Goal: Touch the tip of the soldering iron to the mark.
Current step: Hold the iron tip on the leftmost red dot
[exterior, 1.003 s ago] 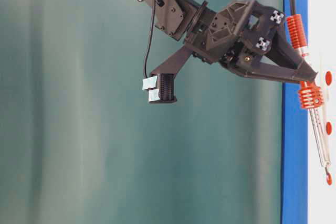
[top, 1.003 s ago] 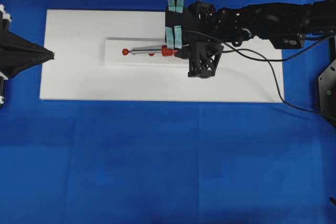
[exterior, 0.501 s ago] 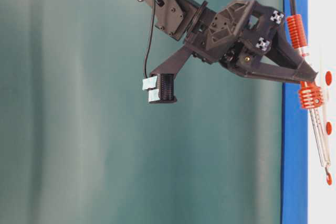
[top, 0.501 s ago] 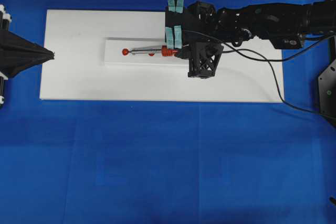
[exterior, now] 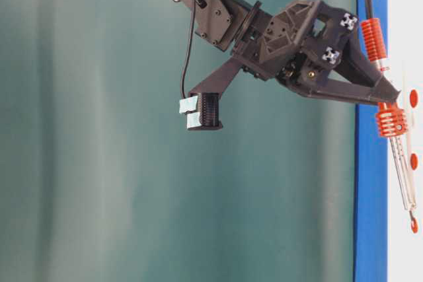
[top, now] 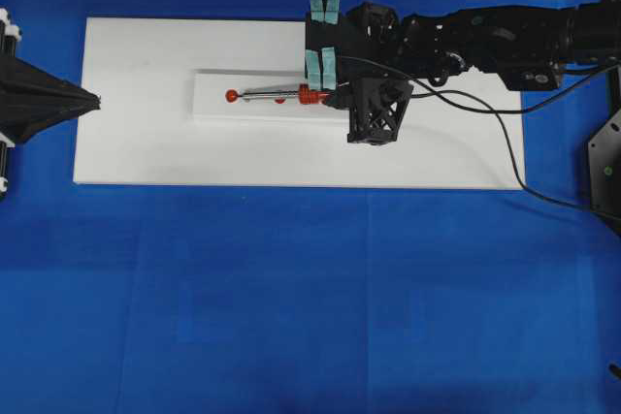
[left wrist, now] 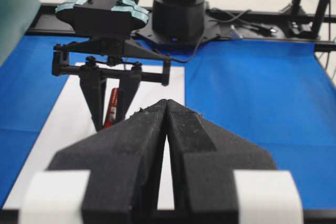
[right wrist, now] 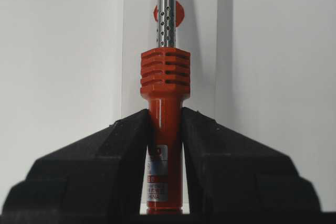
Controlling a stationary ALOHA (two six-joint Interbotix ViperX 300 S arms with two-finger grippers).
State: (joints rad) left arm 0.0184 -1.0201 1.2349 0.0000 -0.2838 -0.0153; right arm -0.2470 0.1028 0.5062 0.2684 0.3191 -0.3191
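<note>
The soldering iron (top: 291,96) lies along a raised white strip (top: 213,111). My right gripper (top: 328,96) is shut on its red-orange handle (right wrist: 165,114), with the ribbed collar just ahead of the fingers (right wrist: 126,145). The silver shaft (exterior: 404,176) slants down, and its tip meets the outermost red mark (top: 232,96), also seen in the table-level view as the lowest red mark (exterior: 414,226). A second red mark (right wrist: 180,13) shows behind the shaft. My left gripper (top: 95,100) is shut and empty at the board's left edge, its tips (left wrist: 166,103) pointing at the right arm.
The white board (top: 146,147) lies on a blue cloth (top: 291,298). The iron's black cord (top: 505,133) trails right over the board edge. A third red mark (exterior: 413,98) sits by the right gripper's fingertips. The right arm's base (left wrist: 178,9) stands at the far end.
</note>
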